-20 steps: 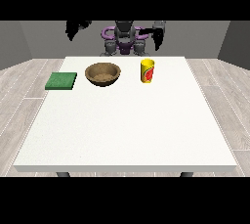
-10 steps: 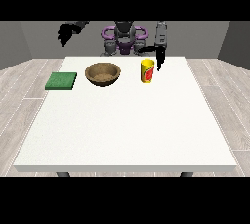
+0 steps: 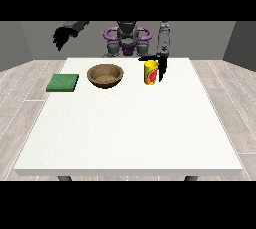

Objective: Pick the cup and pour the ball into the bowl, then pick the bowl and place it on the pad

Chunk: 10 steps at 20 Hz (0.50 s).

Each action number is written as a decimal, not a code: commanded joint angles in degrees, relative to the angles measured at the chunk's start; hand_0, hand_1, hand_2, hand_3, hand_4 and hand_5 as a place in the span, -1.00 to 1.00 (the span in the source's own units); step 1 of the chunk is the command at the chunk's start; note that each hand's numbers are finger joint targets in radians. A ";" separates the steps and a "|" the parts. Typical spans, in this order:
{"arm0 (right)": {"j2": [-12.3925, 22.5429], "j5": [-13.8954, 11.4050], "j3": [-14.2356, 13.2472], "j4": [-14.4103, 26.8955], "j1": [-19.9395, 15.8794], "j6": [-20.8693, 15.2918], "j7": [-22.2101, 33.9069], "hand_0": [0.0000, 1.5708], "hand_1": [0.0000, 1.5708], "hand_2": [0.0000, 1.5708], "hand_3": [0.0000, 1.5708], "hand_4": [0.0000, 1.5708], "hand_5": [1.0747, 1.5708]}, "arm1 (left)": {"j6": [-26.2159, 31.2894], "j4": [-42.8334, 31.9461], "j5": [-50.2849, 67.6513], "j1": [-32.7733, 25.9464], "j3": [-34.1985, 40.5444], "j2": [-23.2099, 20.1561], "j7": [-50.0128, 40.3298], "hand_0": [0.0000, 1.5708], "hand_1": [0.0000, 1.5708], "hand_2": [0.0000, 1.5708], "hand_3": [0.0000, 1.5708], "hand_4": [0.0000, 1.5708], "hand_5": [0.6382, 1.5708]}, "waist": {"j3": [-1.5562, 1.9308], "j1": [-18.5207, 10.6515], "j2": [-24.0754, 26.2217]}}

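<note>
White table (image 3: 130, 128), far edge, from the view's left: green pad (image 3: 63, 82) bare, wooden bowl (image 3: 105, 76) unmoved beside it, yellow cup (image 3: 150, 72) upright, its ball unseen; nothing poured or placed. Hand at the view's right (image 3: 161, 66) hangs just beside the cup, grasp impossible to tell. Hand at the view's left (image 3: 62, 36) raised, fingers drooping, holding nothing.

The robot's grey torso (image 3: 127, 40) is showing purple ring-shaped hips (image 3: 111, 34), grey segmented forearms (image 3: 162, 38) and black hands (image 3: 162, 67).

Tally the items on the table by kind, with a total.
Cup: 1
Bowl: 1
Pad: 1
Total: 3
</note>
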<state>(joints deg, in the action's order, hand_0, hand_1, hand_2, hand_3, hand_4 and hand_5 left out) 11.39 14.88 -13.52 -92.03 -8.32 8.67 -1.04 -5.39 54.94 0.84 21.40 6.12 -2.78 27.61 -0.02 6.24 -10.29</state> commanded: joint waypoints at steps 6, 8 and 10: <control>4.62 5.27 -4.00 -0.36 -4.25 3.64 2.00 -1.00 -1.00 -1.00 -1.00 -0.16 0.99 | -3.99 -13.27 -2.70 3.96 2.62 -2.16 10.06 0.17 0.17 0.68 0.76 0.58 0.93 | -0.01 3.14 -3.95; 2.01 3.95 -0.63 -5.16 -1.61 2.26 3.71 -1.00 -1.00 -1.00 -0.82 -0.18 0.99 | -10.85 -15.91 -5.83 1.67 2.30 -0.48 14.81 0.56 0.56 1.00 1.00 0.70 0.81 | -0.04 5.56 -3.16; 4.82 5.70 -3.10 -4.92 -2.21 4.93 2.06 -1.00 -1.00 -1.00 -0.91 -0.18 0.99 | -10.60 -18.55 -3.73 5.12 5.32 -2.08 17.00 0.61 0.61 1.00 1.00 0.70 0.81 | -0.04 7.20 -6.95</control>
<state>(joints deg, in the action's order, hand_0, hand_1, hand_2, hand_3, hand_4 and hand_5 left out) 14.45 18.74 -15.35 -95.27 -9.88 11.87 0.86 -11.95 41.59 -1.64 24.51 10.03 -4.65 40.81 0.17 10.85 -13.97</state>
